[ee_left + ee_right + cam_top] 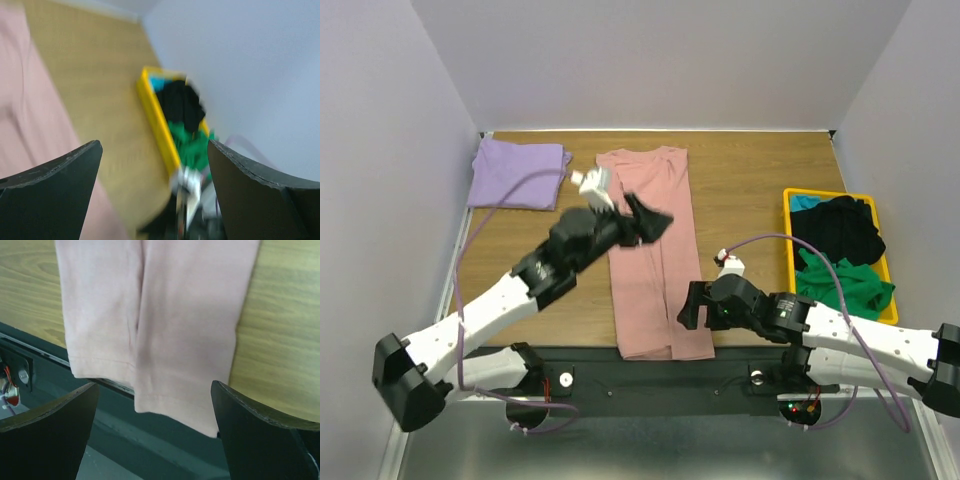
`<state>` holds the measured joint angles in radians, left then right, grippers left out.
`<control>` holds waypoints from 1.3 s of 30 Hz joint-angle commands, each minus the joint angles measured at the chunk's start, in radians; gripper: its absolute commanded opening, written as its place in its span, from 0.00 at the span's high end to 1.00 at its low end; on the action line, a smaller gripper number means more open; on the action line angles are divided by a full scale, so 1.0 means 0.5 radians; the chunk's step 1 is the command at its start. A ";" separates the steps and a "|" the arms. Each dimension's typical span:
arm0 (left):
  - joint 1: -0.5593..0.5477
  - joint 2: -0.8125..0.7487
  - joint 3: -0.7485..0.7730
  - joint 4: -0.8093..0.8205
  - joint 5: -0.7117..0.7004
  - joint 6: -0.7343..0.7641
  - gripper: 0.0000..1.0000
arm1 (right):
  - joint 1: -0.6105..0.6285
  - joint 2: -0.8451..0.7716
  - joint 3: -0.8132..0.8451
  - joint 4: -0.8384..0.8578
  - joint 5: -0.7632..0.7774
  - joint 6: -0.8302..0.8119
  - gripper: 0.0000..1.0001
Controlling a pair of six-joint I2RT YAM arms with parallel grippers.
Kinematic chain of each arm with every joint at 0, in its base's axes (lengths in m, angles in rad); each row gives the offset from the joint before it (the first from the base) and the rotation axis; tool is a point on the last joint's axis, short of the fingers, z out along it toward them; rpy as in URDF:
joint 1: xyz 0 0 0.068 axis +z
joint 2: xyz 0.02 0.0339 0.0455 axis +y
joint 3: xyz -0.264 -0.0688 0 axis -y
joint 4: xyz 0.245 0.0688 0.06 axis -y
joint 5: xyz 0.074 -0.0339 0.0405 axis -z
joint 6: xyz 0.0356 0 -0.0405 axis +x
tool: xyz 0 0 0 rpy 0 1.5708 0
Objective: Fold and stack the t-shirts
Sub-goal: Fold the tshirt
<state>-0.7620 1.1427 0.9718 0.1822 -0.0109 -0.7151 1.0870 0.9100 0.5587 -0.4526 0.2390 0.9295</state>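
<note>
A dusty pink t-shirt [652, 250] lies folded into a long strip down the middle of the table, its hem overhanging the near edge [170, 340]. A lavender t-shirt [515, 173] lies folded at the far left. Black [840, 228], green [845, 283] and teal [807, 203] shirts sit in a yellow bin [790, 240]. My left gripper [650, 222] is open and empty, raised over the pink shirt's middle. My right gripper [692, 305] is open and empty just above the pink shirt's hem at its right side. The left wrist view is blurred.
The yellow bin also shows in the left wrist view [157, 125] at the table's right side. A dark metal rail [640, 370] runs along the near edge. White walls enclose the table on three sides.
</note>
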 commanded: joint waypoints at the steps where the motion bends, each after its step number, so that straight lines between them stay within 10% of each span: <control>1: -0.224 -0.274 -0.705 -0.443 -0.270 -0.419 0.01 | -0.005 -0.074 0.003 -0.199 -0.020 0.123 0.00; 12: -0.823 -0.874 -1.180 -1.153 -0.025 -1.171 0.02 | -0.008 0.085 -0.001 -0.429 -0.196 0.200 0.00; 23: -0.866 -0.595 -1.256 -1.187 0.123 -1.187 0.33 | -0.008 0.006 -0.108 -0.432 -0.257 0.347 0.13; 33: -0.866 -0.374 -1.266 -1.003 0.049 -1.165 0.38 | -0.008 0.097 -0.188 -0.332 -0.358 0.295 0.31; 39: -0.863 -0.239 -1.232 -0.916 -0.036 -1.138 0.65 | -0.008 0.153 -0.243 -0.230 -0.469 0.264 0.41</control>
<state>-1.1904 0.9871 0.3538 -0.2810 0.0463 -1.3006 1.0863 0.9794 0.4438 -0.6231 0.0402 1.0721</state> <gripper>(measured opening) 0.414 0.639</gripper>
